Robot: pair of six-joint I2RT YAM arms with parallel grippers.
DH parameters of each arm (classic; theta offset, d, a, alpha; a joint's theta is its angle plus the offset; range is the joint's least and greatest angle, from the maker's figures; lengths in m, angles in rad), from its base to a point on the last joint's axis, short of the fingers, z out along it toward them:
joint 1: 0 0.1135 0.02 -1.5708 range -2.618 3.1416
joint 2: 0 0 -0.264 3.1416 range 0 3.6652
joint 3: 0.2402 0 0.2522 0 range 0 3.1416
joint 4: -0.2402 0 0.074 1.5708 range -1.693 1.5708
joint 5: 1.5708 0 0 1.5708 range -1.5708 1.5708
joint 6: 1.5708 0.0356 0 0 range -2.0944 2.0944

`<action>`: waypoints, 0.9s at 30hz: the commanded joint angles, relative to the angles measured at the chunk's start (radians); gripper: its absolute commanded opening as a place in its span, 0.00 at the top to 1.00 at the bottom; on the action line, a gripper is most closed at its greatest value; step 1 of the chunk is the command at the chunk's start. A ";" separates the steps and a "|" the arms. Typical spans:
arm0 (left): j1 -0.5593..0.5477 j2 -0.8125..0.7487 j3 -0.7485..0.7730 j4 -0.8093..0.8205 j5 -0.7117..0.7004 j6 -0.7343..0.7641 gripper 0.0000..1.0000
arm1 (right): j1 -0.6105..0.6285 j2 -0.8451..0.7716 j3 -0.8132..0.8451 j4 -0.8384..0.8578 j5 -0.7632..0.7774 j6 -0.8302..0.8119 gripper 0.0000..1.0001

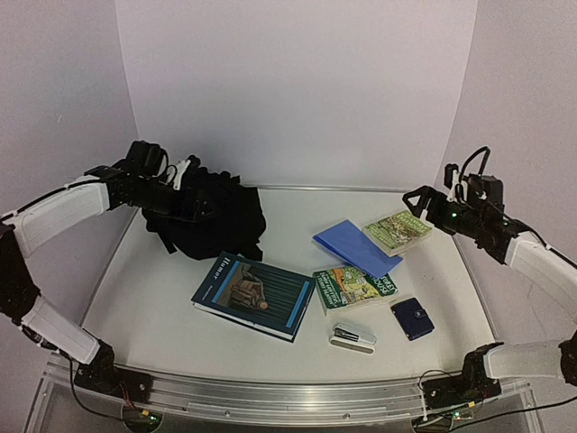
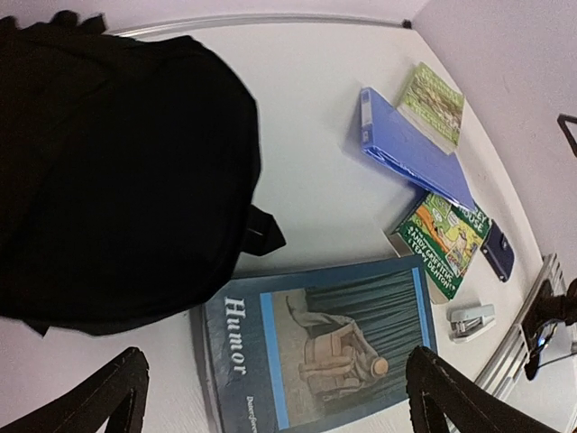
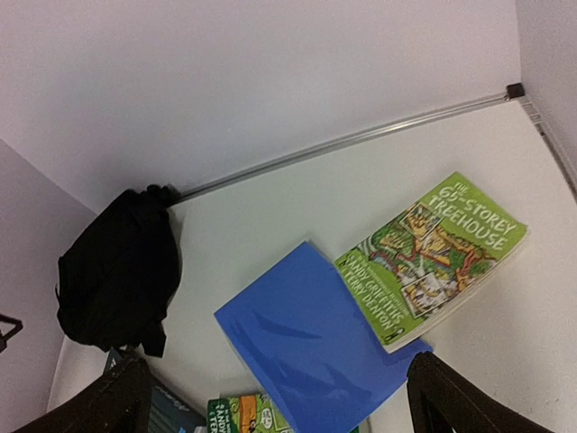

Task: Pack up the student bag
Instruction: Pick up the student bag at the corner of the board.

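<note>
The student bag (image 1: 212,216) is a soft, slumped lump of matt black fabric at the far left of the white table (image 1: 153,298), close to the back wall. The left arm reaches over it. The left gripper (image 2: 277,379) has its two dark fingers spread wide with nothing between them, and the right gripper (image 3: 277,379) is spread wide in the same way, hanging above the far right of the table.

Just near of the bag lies a large flat hardback with a glossy blue-green cover (image 1: 254,294). To its right is a thin, smooth blue plastic folder (image 1: 356,246). A bright green paperback (image 1: 398,231) sits at the folder's far right edge, and a second green paperback (image 1: 354,287) at its near corner. Nearer still are a small white and metal stapler (image 1: 352,338) and a dark blue pouch with rounded corners (image 1: 412,317).

The left wrist view shows the word "Humor" on the hardback and a short black strap tab poking from the bag towards it. The right wrist view shows the far paperback's title, "The 65-Storey Treehouse", and that this book overlaps the folder's edge. The stapler and pouch are outside that view. Only the top view shows both arms. No view shows whether the bag is zipped.
</note>
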 commanded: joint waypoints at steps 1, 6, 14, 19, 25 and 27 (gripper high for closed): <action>-0.088 0.186 0.166 -0.050 -0.065 0.140 0.00 | 0.116 0.037 0.051 -0.015 -0.005 0.023 0.02; -0.111 0.322 0.241 -0.033 -0.115 0.142 0.00 | 0.196 0.060 0.040 -0.013 0.011 0.041 0.02; -0.199 0.520 0.368 -0.125 -0.415 0.217 0.02 | 0.200 -0.003 -0.013 -0.014 0.015 0.029 0.02; -0.209 0.547 0.363 -0.076 -0.499 0.209 0.03 | 0.201 -0.061 -0.034 -0.018 0.008 0.017 0.02; -0.222 0.607 0.403 -0.057 -0.641 0.190 0.44 | 0.200 -0.100 -0.047 -0.018 -0.001 0.005 0.02; -0.222 0.608 0.418 -0.058 -0.707 0.169 0.73 | 0.200 -0.118 -0.051 -0.017 -0.002 0.003 0.02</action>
